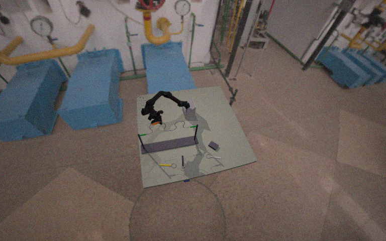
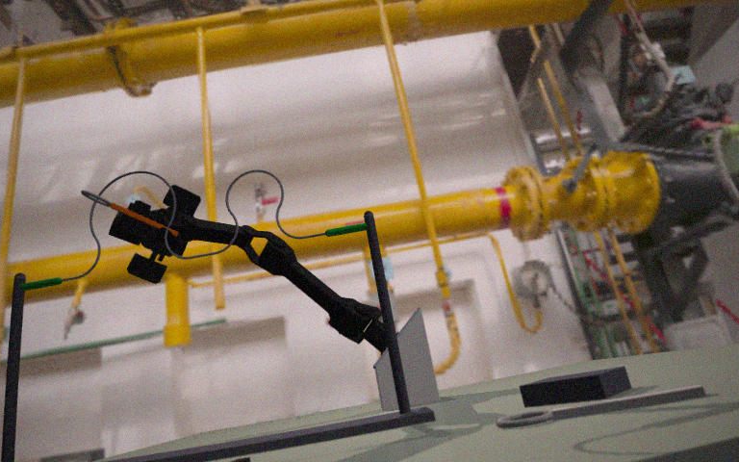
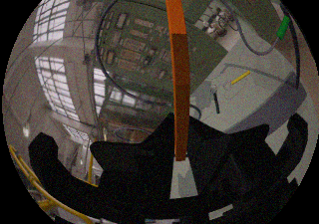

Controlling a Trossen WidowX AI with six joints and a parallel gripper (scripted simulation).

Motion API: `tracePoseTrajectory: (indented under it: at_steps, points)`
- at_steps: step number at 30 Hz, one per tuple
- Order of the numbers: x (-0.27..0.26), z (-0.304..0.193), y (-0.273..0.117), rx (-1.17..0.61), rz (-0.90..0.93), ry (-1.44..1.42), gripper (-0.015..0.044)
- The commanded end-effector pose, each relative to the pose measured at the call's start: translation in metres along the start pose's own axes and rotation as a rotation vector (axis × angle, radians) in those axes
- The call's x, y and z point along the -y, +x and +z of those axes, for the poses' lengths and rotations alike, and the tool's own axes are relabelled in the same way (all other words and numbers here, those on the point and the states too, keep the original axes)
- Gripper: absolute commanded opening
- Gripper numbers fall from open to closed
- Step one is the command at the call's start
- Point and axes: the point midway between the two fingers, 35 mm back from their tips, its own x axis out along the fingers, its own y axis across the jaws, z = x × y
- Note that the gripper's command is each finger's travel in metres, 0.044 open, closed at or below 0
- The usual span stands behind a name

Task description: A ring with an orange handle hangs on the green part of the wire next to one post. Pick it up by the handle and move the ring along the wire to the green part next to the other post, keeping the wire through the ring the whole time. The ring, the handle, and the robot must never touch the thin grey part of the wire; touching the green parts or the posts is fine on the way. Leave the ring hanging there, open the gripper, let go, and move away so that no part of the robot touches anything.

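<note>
The grey ring [image 2: 84, 193] is around the rising left side of the wire's left hump in the exterior view, tilted; contact with the wire cannot be told. Its orange handle [image 1: 156, 123] [image 2: 143, 218] [image 3: 179, 85] slopes down to the right from it. My gripper [image 1: 157, 121] [image 2: 133, 215] [image 3: 175, 116] is shut on the handle, behind the wire in the exterior view. The thin grey wire [image 2: 140, 172] curves between the left green part [image 1: 142, 134] [image 2: 41, 284] and the right green part [image 1: 193, 126] [image 2: 345, 229]. The ring is beyond the wrist view's top edge.
The left post [image 1: 141, 141] [image 2: 12, 366] and right post [image 1: 195, 132] [image 2: 386, 309] rise from a dark base [image 1: 169, 144]. A dark block [image 1: 213, 145] [image 2: 573, 387], a white-handled ring [image 1: 216, 157], a yellow-handled ring [image 1: 166, 164] and a black-handled ring [image 1: 182, 160] lie on the table.
</note>
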Motion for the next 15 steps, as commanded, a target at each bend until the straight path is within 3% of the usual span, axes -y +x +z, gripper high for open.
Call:
tracePoseTrajectory:
  at_steps: [1,15]
  points:
    - [0.0017,-0.0001,-0.0004,-0.002,-0.03,-0.052,-0.015]
    - [0.0077,0.0007,-0.0009,-0.005,-0.125,-0.216,-0.015]
